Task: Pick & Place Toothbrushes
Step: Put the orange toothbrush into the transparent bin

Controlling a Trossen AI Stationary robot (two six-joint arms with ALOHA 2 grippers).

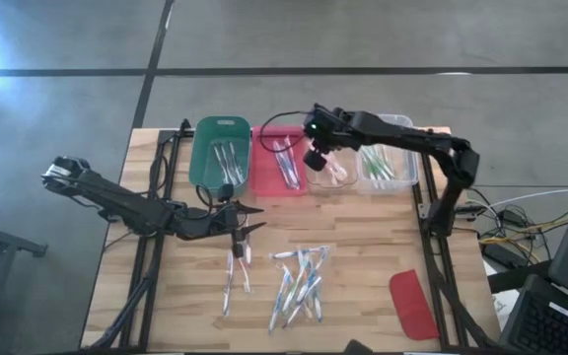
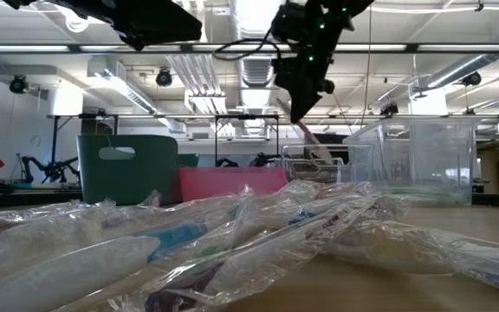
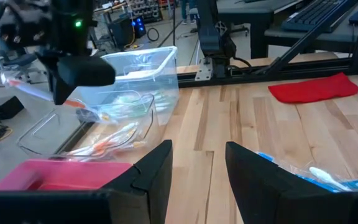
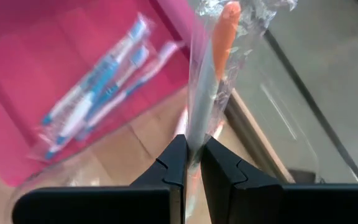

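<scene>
My right gripper (image 4: 192, 157) is shut on a toothbrush (image 4: 211, 68) with a grey handle and an orange end, sealed in a clear wrapper. It hangs over the small clear bin (image 1: 331, 177), beside the pink bin (image 1: 276, 163). My left gripper (image 1: 252, 221) waits open above the table's middle left, with nothing between its fingers (image 3: 154, 168). A pile of wrapped toothbrushes (image 1: 299, 281) lies on the table, and three more (image 1: 235, 271) lie under the left gripper. More toothbrushes lie in the green bin (image 1: 221, 156), the pink bin and the large clear bin (image 1: 388, 163). My right gripper pinches the wrapped toothbrush between its two fingers, on the grey handle (image 4: 194, 134) with the wrapper around it. The fingers slant down from above, and the brush runs on past them, its orange end (image 4: 227, 22) foremost. It is lifted clear, slanting down over the small clear bin (image 2: 314, 156).
A flat red cloth (image 1: 412, 304) lies near the table's front right corner. The four bins stand in a row along the far edge. Bare wood shows between the bins and the pile (image 1: 363, 227).
</scene>
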